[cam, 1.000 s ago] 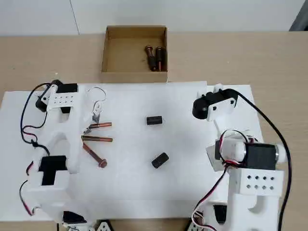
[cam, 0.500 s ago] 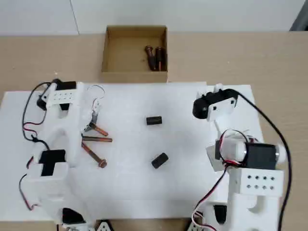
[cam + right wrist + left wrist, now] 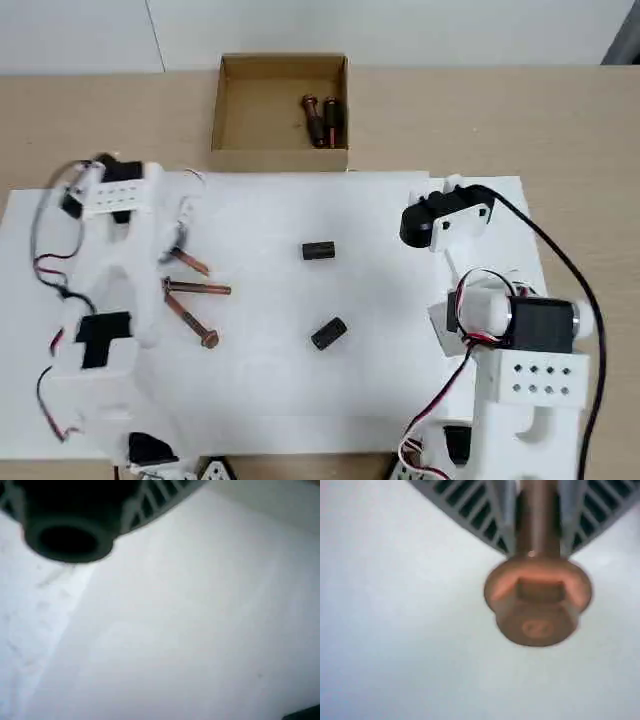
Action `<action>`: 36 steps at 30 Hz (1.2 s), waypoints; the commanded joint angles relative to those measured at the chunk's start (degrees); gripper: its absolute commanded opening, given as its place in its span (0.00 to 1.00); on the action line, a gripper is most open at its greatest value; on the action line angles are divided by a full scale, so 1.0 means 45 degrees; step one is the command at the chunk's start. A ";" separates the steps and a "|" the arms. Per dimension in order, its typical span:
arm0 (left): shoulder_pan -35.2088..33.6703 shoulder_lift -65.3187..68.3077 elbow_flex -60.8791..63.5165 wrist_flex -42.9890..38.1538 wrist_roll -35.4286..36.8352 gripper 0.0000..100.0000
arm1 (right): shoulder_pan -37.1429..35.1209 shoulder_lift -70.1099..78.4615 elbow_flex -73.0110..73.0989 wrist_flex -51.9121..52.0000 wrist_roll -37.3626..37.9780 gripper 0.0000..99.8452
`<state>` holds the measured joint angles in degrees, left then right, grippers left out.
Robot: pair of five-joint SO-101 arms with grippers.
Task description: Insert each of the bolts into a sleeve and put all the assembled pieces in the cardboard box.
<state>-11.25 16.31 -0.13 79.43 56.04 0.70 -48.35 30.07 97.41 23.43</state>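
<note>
At the high view's left, the left pincer gripped a bolt; at right, the right pincer held a sleeve.

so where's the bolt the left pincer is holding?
The bolt is clamped by its shank in the left pincer; in the high view it sits at the left side of the white sheet, right beside a loose bolt.

You have the cardboard box at top centre, with assembled pieces in its right part. Below it, on the white sheet, the upper sleeve lies mid-frame above the lower sleeve. To their left lie two loose bolts. Just above those, the left gripper holds a third bolt. At right, the right gripper holds the held sleeve.
</note>
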 commanded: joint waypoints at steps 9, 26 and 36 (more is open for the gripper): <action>0.2344 -0.5216 -0.1397 0.1719 -0.4103 0.01 | 0.0107 -0.1827 -0.1348 0.0147 -0.1641 0.00; 0.3751 -1.0862 0.0342 0.2403 -0.8576 0.01 | 0.0068 -0.9153 0.2930 -0.2667 -0.3868 0.00; 0.3751 -1.5160 0.5988 -0.0234 -1.0276 0.01 | 0.0049 -1.2357 0.6818 -0.4366 -0.3946 0.00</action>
<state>5.54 -44.53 20.26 84.53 11.91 0.62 -103.12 59.25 80.18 6.37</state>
